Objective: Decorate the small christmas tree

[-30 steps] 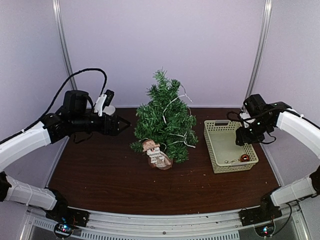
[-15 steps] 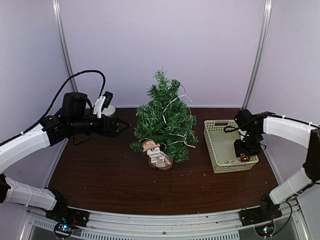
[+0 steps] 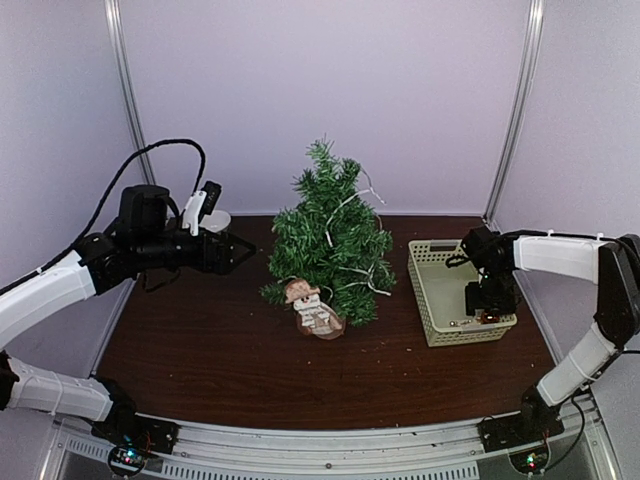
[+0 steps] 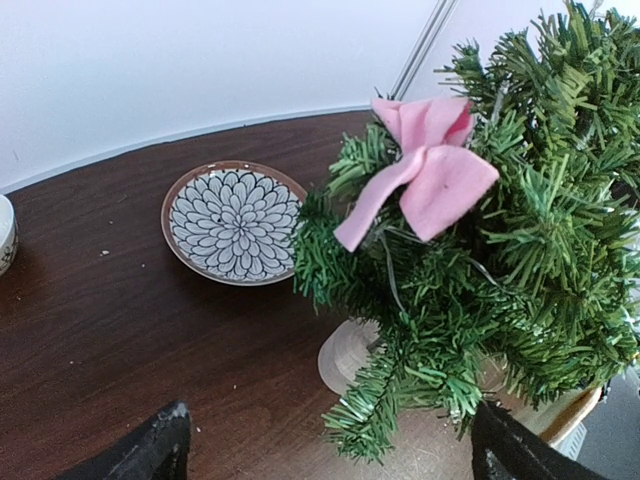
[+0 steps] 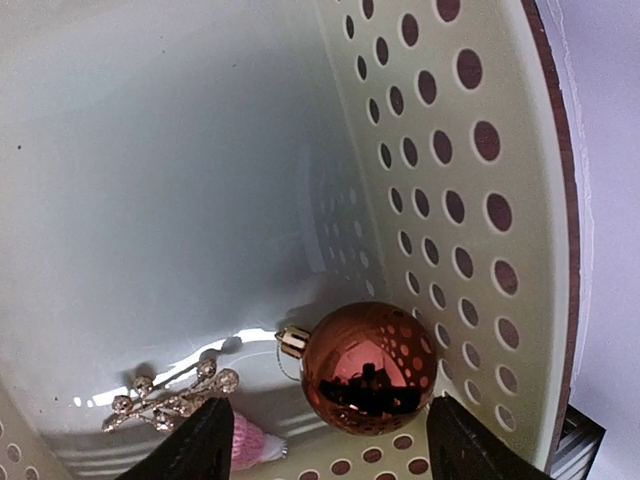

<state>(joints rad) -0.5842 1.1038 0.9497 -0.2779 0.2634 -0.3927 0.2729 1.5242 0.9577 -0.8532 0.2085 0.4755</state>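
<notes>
The small christmas tree (image 3: 331, 238) stands mid-table with a white string of lights on it and a snowman figure (image 3: 315, 309) at its foot. The left wrist view shows a pink bow (image 4: 424, 176) on its branches (image 4: 520, 270) and its pale base (image 4: 352, 357). My left gripper (image 3: 247, 250) (image 4: 330, 455) hovers open just left of the tree, holding nothing. My right gripper (image 3: 486, 302) (image 5: 325, 445) is down inside the pale basket (image 3: 441, 272), open, its fingers on either side of a shiny red ball (image 5: 368, 368) without touching it.
A gold beaded sprig (image 5: 170, 394) and a pink knitted piece (image 5: 250, 446) lie beside the ball, close to the basket's perforated wall (image 5: 450, 150). A flower-patterned plate (image 4: 235, 221) and a white cup (image 4: 4, 235) sit behind the tree on the left.
My right arm has dropped from above the basket's right side down into it, over the red ball, and its jaws have widened. The left arm has stayed almost still.
</notes>
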